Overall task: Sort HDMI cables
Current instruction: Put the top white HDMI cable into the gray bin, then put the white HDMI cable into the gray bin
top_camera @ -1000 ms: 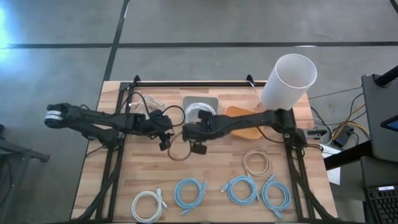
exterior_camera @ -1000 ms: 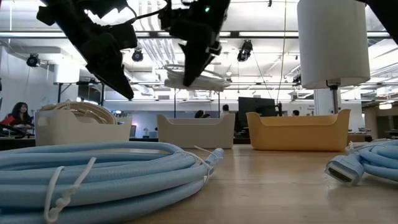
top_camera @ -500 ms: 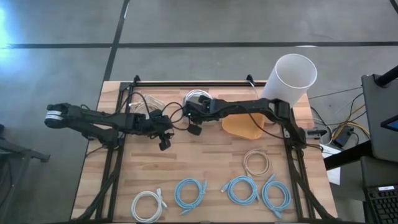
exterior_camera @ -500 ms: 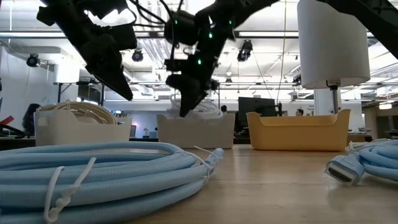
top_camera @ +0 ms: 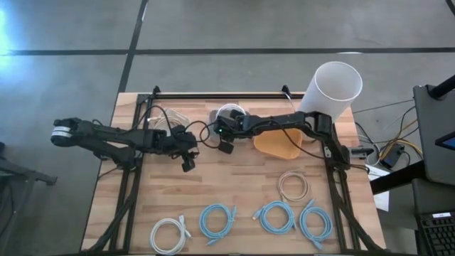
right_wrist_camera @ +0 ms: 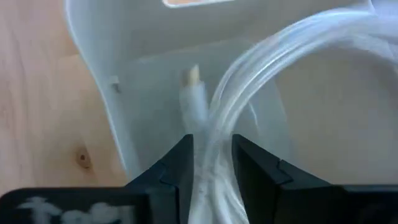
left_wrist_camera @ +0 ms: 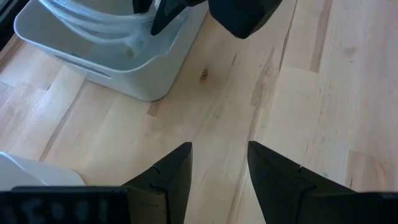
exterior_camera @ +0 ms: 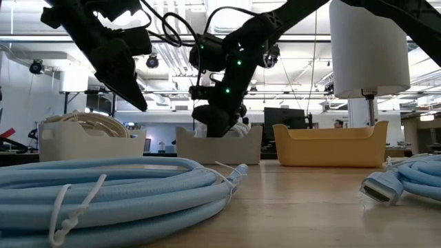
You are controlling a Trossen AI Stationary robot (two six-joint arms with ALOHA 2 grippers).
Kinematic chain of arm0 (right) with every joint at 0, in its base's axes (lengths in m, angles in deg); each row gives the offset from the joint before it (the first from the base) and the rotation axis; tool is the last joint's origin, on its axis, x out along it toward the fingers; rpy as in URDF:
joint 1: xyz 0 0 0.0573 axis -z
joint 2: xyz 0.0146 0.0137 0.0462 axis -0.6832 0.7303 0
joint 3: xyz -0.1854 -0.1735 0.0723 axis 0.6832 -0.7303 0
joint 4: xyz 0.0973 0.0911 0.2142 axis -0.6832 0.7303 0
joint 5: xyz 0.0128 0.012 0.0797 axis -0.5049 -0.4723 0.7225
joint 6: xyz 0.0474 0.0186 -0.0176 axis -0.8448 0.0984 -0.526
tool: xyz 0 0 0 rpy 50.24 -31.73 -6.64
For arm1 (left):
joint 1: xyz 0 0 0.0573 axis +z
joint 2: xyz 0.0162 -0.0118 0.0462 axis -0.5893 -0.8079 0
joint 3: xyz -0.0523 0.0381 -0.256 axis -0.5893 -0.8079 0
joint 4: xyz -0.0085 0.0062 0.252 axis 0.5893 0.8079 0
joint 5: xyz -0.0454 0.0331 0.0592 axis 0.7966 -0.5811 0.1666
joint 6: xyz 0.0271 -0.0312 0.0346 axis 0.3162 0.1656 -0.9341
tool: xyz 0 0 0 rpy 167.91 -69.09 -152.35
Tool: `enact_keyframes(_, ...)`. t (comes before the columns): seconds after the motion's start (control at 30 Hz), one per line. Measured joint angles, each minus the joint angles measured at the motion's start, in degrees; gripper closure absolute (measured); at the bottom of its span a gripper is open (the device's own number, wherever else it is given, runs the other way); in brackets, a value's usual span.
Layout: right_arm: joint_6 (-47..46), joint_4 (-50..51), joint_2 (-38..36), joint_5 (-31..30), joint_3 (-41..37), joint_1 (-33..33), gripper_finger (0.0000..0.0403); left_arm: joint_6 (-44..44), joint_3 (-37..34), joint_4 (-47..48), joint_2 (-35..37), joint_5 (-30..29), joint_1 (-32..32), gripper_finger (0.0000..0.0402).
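Inside white bin (right_wrist_camera: 112, 68), white cable (right_wrist_camera: 273, 56) — right gripper (right_wrist_camera: 208, 155) opening, plug outward.

Over the last second the right claw (top_camera: 226, 130) swung from the middle of the table (top_camera: 242, 192) back toward its far edge and dropped. It had hung high above the wood with the white cable coil (right_wrist_camera: 249, 74) dangling beneath it; it ended low over the white bin (exterior_camera: 218, 145), fingers (right_wrist_camera: 177, 168) opening around the coil, which had gone down inside the bin's walls. The arm's elbow folded back with it.
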Motion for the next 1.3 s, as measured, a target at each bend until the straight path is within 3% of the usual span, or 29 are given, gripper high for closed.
enact_keyframes(0.3,0.4,0.2,-0.1,-0.1,1.7,-0.3,0.0255,0.0,0.0,-0.1,0.0,-0.1,0.0,0.0236)
enact_keyframes(0.53,0.8,4.7,-0.6,0.4,8.1,-2.7,0.0249,0.3,0.0,-0.3,0.1,0.7,-0.2,0.0237)
enact_keyframes(0.8,0.8,12.3,-0.8,0.5,13.3,-7.2,0.0265,1.1,0.0,-0.2,0.1,9.6,-2.9,0.025)
enact_keyframes(1.0,-0.1,12.9,-1.8,0.6,12.3,-10.5,0.0277,3.9,0.0,-0.2,0.1,12.9,-9.6,0.027)
enact_keyframes(1.3,-1.6,11.0,-5.8,3.4,6.5,-14.8,0.0294,3.2,0.0,0.0,0.0,13.4,-25.3,0.0274)
